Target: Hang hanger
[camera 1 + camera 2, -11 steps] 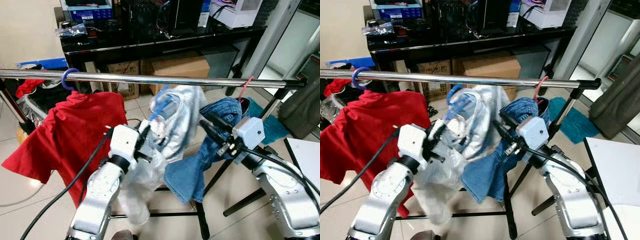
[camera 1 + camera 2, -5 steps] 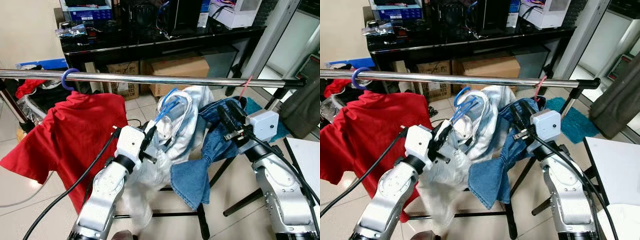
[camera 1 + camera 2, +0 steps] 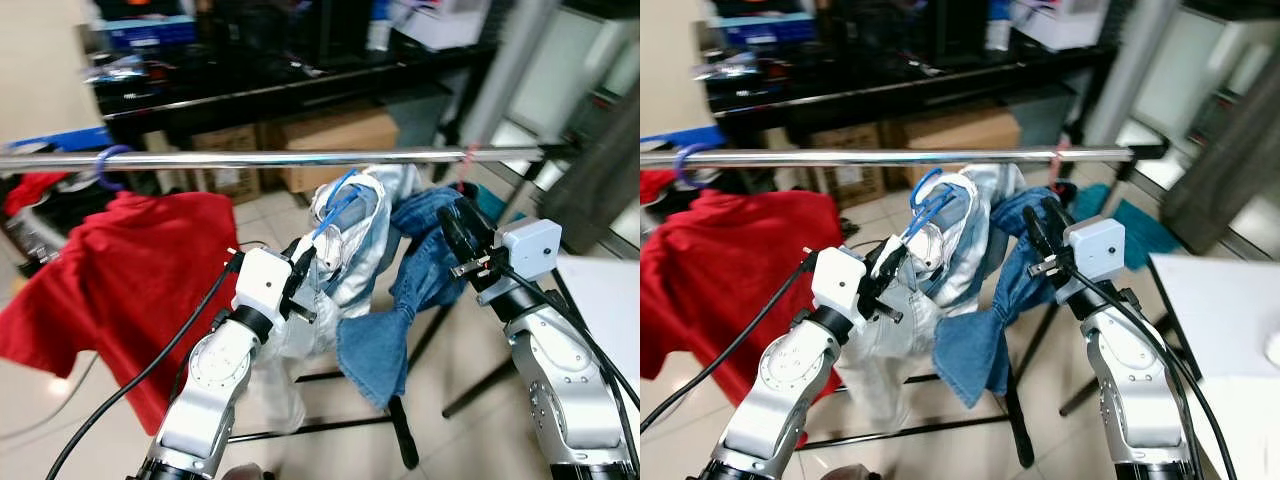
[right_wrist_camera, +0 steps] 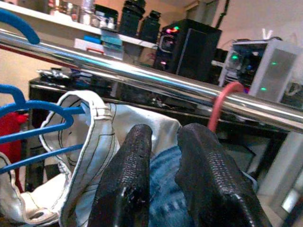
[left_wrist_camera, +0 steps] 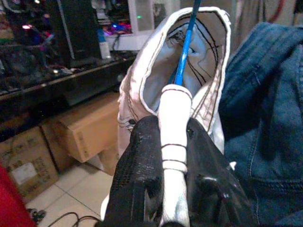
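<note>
A long chrome rail (image 3: 300,158) runs across the scene at chest height, in front of a black table (image 3: 300,85) with cardboard boxes (image 3: 335,135) underneath. At the rail's left end a red shirt (image 3: 120,280) hangs from a hanger whose purple hook (image 3: 112,165) loops over the bar. Toward the right end a blue denim garment (image 3: 400,300) hangs from a red hook (image 4: 222,106) on the rail and drapes down toward the floor. Between these two, just below the rail and not yet on it, a white garment (image 3: 345,250) sits on a blue hanger (image 3: 925,205); the hanger's hook rises close under the bar without touching it. The left gripper (image 5: 168,137) holds this hanger from below, its two black fingers (image 5: 139,161) clamped on a white-wrapped part of the hanger, with the blue wire going up from there into the open collar of the white garment. The right gripper (image 4: 161,142) is raised beside the denim garment, just right of the white one, its fingers narrowly parted with nothing between them, pointing up toward the rail near the red hook. The head views are somewhat blurred.
</note>
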### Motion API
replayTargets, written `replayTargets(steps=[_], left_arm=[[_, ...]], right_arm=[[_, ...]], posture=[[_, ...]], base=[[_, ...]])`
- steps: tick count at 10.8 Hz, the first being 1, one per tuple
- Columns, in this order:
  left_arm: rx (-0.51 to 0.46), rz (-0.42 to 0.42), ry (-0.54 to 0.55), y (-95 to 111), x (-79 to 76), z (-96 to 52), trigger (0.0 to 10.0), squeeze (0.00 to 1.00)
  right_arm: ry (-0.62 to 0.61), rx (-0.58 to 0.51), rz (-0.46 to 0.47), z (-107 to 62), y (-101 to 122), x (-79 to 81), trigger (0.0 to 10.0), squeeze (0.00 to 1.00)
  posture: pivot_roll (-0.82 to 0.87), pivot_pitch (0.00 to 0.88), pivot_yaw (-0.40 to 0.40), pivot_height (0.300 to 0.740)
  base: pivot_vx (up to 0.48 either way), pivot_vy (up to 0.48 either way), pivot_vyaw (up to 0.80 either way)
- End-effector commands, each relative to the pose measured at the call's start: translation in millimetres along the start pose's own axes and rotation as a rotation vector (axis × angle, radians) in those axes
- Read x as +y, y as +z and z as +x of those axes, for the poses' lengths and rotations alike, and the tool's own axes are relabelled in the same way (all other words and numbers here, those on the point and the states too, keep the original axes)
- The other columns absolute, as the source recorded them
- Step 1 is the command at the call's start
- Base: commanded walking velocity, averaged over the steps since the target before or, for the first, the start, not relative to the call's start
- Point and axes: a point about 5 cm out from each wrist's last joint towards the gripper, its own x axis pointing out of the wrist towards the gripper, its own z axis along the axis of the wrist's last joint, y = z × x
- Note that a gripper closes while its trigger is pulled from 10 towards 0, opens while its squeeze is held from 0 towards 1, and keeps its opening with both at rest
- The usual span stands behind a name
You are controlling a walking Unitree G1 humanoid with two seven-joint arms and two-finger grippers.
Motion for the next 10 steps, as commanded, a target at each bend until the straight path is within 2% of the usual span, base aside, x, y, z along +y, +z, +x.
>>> replayTargets(steps=[1, 3, 8, 10], left_arm=[[-0.082, 0.011, -0.018, 14, -3.1, 5.1, 0.0, 0.0], [-0.08, 0.011, -0.022, 13, -3.6, 5.1, 0.0, 0.0], [-0.081, 0.017, -0.046, 12, -5.8, 6.8, 0.0, 0.0], [-0.075, 0.012, -0.035, 10, -4.7, 6.3, 0.0, 0.0]], right_arm=[[-0.026, -0.003, -0.007, -1.7, 0, -4.4, 10.0, 0.0], [-0.019, 0.021, -0.016, -8.7, -5, -2.8, 10.0, 0.0], [-0.015, 0.02, -0.02, -9.6, -4, -3.8, 10.0, 0.0], [0.067, -0.003, -0.015, -11.9, 0, 6.9, 10.0, 0.0]], posture=[[0.07, 0.006, -0.025, 0.723], [0.07, 0.006, -0.026, 0.723], [0.06, 0.001, -0.022, 0.723], [0.05, 0.0, -0.022, 0.723]], base=[[0.0, 0.0, -0.47], [0.0, 0.0, -0.47], [0.0, 0.0, -0.53], [0.0, 0.0, 0.0]])
